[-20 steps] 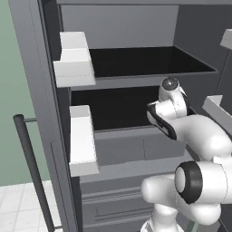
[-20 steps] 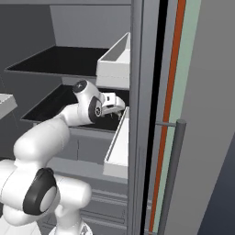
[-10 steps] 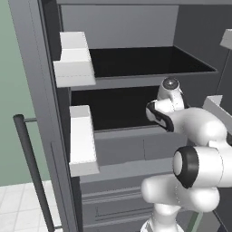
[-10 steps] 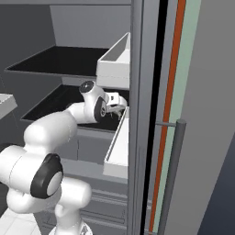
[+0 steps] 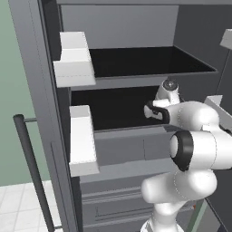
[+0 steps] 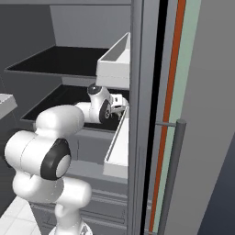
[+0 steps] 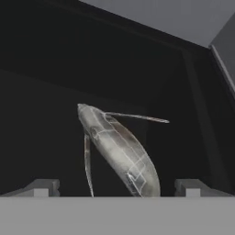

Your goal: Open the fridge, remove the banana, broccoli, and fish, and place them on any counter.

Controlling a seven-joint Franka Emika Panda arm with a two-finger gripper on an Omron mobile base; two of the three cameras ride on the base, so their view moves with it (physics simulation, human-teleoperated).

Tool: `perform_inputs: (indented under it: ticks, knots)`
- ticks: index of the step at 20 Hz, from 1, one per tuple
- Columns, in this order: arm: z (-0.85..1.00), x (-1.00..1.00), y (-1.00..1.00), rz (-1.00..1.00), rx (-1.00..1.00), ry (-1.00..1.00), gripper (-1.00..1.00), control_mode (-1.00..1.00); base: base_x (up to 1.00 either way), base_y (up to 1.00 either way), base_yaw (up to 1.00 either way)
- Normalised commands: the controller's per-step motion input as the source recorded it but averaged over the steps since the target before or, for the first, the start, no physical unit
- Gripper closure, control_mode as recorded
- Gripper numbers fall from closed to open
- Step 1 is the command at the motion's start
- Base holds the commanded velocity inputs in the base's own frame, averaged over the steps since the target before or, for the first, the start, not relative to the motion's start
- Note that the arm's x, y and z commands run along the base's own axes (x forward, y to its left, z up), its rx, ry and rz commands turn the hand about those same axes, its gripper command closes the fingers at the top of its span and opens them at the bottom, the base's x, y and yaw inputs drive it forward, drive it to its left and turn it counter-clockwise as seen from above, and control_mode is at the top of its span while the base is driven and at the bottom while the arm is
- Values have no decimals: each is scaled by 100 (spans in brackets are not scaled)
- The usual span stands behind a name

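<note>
Fish (image 7: 120, 153) on dark fridge (image 5: 136, 97) shelf — nothing between | gripper (image 7: 117, 187) spread wide — unladen

1. A plain sage-green wall (image 5: 18, 68) stood behind the open grey door, to its left in the left base view
2. Below that wall lay a floor of pale square tiles (image 5: 20, 206) with thin grey joints
3. In the right base view a strip of the same green wall (image 6: 183, 69) showed just right of the orange-red edge
4. Light was even and soft, with no hard shadows
</note>
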Motion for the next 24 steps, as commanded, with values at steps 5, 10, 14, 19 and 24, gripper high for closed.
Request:
perform_inputs:
  ticks: [5,10,14,19,24]
  knots:
    - [-18,46,0,4,0,0,-100,-100,0,0,0]
    - [-8,51,0,3,0,0,-100,-100,0,0,0]
    - [-8,34,0,2,0,0,-100,-100,0,0,0]
    - [-28,3,2,1,0,0,100,-100,0,0,0]
    - [-31,-58,12,0,0,-2,100,-100,0,0,0]
